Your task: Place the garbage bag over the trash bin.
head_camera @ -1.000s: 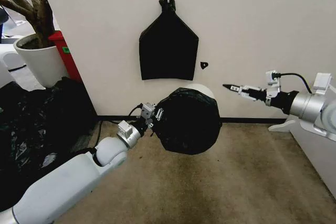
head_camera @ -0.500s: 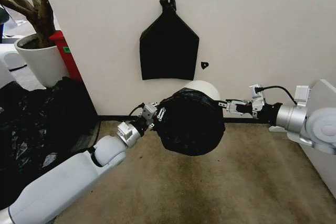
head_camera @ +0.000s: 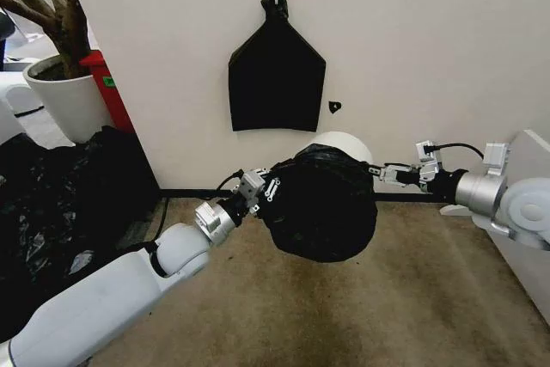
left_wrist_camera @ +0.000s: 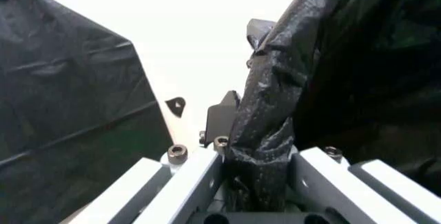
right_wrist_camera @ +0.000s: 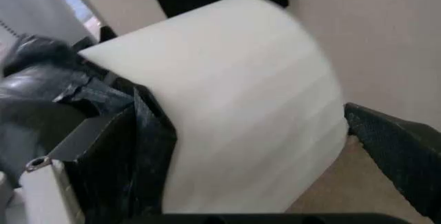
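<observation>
Counts first: one garbage bag, one trash bin, two claws, one flat black bag hung on the wall, one white plant pot and one heap of black plastic sheeting.

The garbage bag and trash bin hang in the air between the two arms, above a beige, short-piled carpet. The bin lies on its side with the bag drawn over its mouth end, so that a curved band of white wall shows past the bag, toward the pale wall behind. A dark skirting strip runs where wall meets carpet.

The left claw is at the bag's left edge, pinched narrow on a gathered fold of the plastic; in the left wrist view the twisted fold sits squeezed between the two pale finger bars. The right claw reaches in from the right and meets the bag's edge at the bin's side; in the right wrist view its dark fingers stand wide, one on either side of the bin's smooth white wall, with bag plastic by the near finger.

The garbage bag is thin, glossy and creased, bulging round. The bin is smooth, tapered plastic. The wall-hung bag is flat, trapezoid, knotted at top. The pot holds a woody trunk; a red object stands beside it.
</observation>
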